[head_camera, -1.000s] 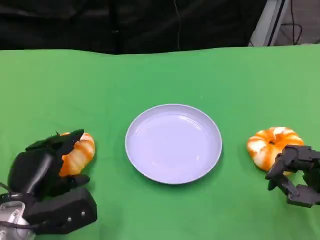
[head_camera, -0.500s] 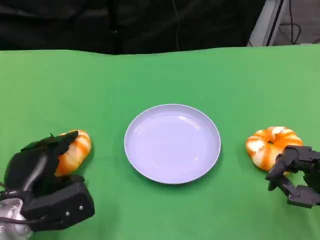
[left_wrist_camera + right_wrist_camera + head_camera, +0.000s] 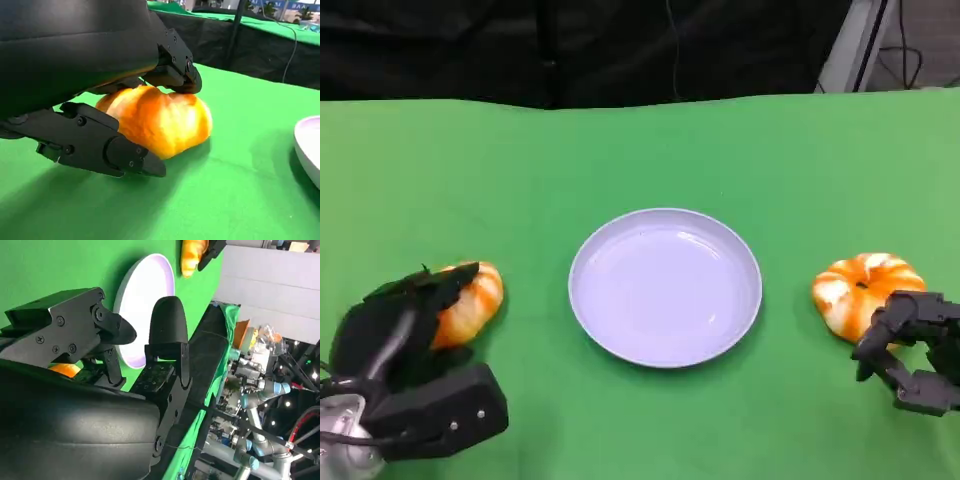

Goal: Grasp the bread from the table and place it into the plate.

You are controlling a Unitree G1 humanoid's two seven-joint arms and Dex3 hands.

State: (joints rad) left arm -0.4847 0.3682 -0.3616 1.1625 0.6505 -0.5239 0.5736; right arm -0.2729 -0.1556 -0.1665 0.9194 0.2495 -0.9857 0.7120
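The left hand (image 3: 405, 340) is open around the left bread (image 3: 465, 303); the right hand (image 3: 910, 350) hovers empty, fingers apart.

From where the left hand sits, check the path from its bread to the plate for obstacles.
Nothing visible blocks it. The left hand is around the bread, and bare green cloth lies between it and the plate.

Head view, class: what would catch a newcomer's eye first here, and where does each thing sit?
The pale plate sits empty mid-table on the green cloth. An orange bread lies at its left under the left hand, whose fingers are open around it. A second bread lies at the plate's right, by the right hand.
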